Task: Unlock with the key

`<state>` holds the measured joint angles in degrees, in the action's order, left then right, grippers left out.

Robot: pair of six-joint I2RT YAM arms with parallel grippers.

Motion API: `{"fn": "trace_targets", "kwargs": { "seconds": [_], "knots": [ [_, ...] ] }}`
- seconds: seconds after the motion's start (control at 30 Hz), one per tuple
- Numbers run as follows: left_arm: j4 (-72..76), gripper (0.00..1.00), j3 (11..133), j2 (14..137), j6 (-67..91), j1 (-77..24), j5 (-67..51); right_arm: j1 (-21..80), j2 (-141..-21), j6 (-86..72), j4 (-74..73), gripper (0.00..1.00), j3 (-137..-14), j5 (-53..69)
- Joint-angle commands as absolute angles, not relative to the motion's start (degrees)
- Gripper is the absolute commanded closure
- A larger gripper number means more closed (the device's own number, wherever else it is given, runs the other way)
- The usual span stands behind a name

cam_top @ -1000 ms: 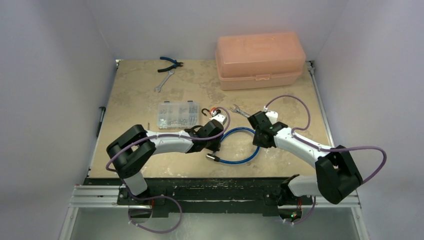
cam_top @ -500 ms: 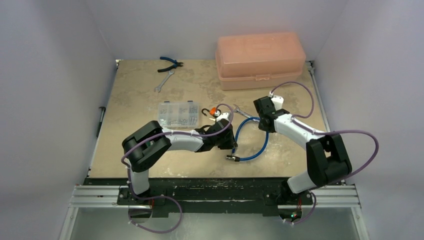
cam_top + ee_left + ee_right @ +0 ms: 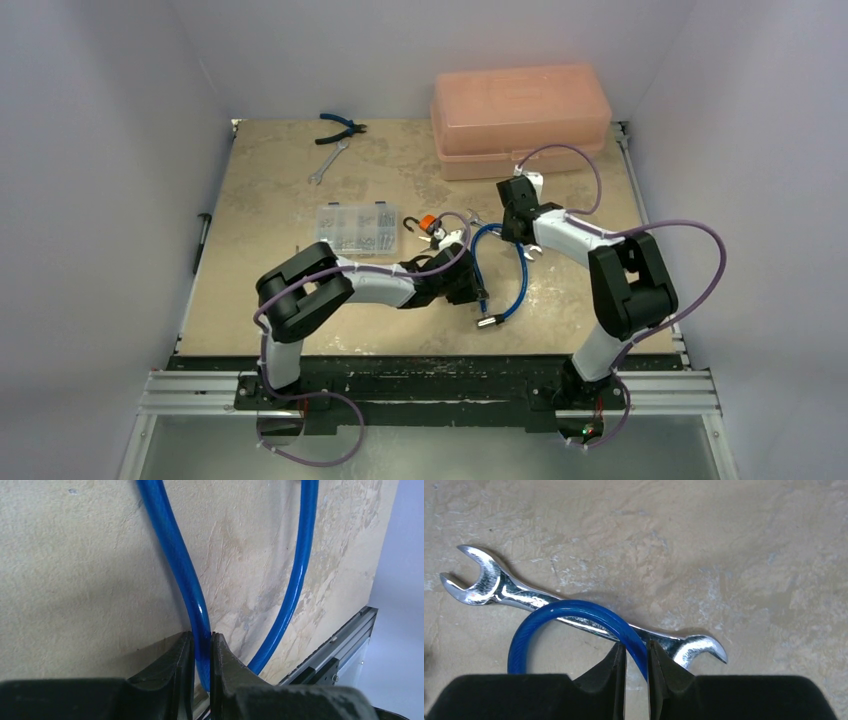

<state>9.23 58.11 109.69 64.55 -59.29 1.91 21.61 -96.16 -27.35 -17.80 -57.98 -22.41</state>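
Within the last second both arms have shifted while keeping their grips. The left claw (image 3: 201,641) has swung toward 3 o'clock across the bench (image 3: 280,200). The right claw (image 3: 636,652) has pulled back toward 12 o'clock. Each stays clenched on the blue cable (image 3: 174,555), pinching a strand between its jaws.

The cable's wide, flat loop has been drawn into a narrower, open arch. Its metal end (image 3: 487,321) has been dragged toward 3 o'clock and now lies at 6 o'clock of the left claw. The cable's bend crosses over the wrench (image 3: 519,594).

The orange padlock (image 3: 428,221) sits at 10 o'clock of the left claw, untouched. The key cannot be made out; neither claw holds it. Unlocking seems not yet begun, and a claw must let go of the cable first.
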Motion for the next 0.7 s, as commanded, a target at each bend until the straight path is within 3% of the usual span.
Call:
{"fn": "trace_targets", "kwargs": {
  "seconds": [0.0, 0.17, 0.33, 0.5, 0.57, 0.67],
  "knots": [
    [6.41, 0.95, 59.69, 113.57, 64.0, -60.91, -1.91, 22.03, -97.18, -26.55, -9.04, 0.83, -61.2, -15.94],
    [4.37, 0.85, 60.02, 113.43, 63.56, -60.91, -1.07, 22.02, -98.7, -25.25, -7.27, 0.85, -62.14, -14.1],
    [5.03, 0.59, 58.81, 111.95, 63.37, -60.91, -0.89, 22.01, -100.28, -24.03, -8.6, 0.87, -63.89, -13.86],
    [5.2, 0.48, 57.8, 110.25, 63.11, -60.91, -0.95, 22.0, -100.71, -23.16, -9.35, 0.9, -64.72, -12.97],
    [4.98, 0.47, 57.16, 109.4, 63.02, -60.91, -0.77, 22.06, -100.89, -23.07, -9.99, 0.88, -65.24, -12.47],
    [4.3, 0.4, 55.76, 106.88, 62.51, -60.91, -0.18, 22.05, -100.75, -22.79, -11.25, 0.78, -66.3, -11.91]
  ]
}}
